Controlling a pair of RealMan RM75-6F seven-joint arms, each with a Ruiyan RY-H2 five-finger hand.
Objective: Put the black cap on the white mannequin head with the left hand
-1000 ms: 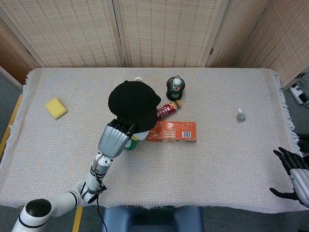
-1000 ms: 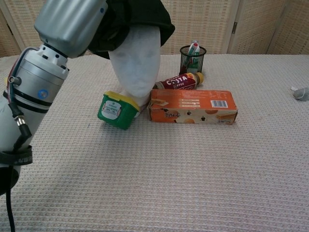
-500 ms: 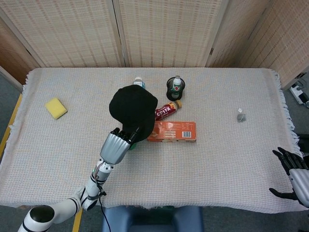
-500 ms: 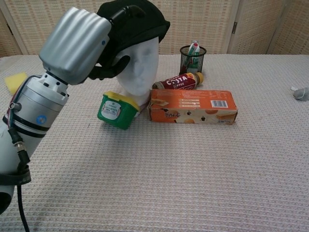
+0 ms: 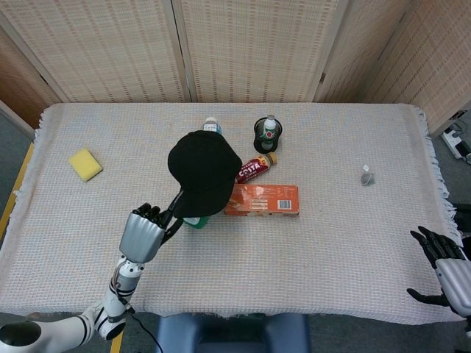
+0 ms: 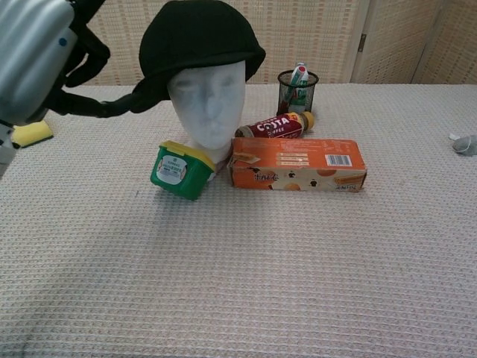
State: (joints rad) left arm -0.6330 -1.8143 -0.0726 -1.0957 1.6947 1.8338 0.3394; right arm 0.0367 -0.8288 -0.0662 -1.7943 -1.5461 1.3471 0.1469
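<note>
The black cap [image 5: 202, 170] sits on the white mannequin head [image 6: 209, 104], pulled down to the brow [image 6: 201, 37]; from above it hides the head entirely. My left hand [image 5: 143, 234] is back from it toward the front left, with its fingers apart and nothing held. One long finger [image 6: 104, 110] still reaches out to the edge of the cap's brim. In the chest view the left hand [image 6: 37, 52] fills the upper left corner. My right hand [image 5: 441, 268] hangs off the table's front right corner with its fingers spread and empty.
A green tub with a yellow lid [image 6: 179, 170] leans against the mannequin's base. An orange box [image 6: 297, 164], a Costa bottle [image 6: 274, 127] and a black mesh cup [image 6: 297, 88] stand to its right. A yellow sponge [image 5: 85, 164] lies far left, a small grey object [image 5: 366, 176] far right.
My left hand has let go of the cap and drawn back toward the front left. The cap has settled lower on the mannequin head. The right hand has barely moved.
</note>
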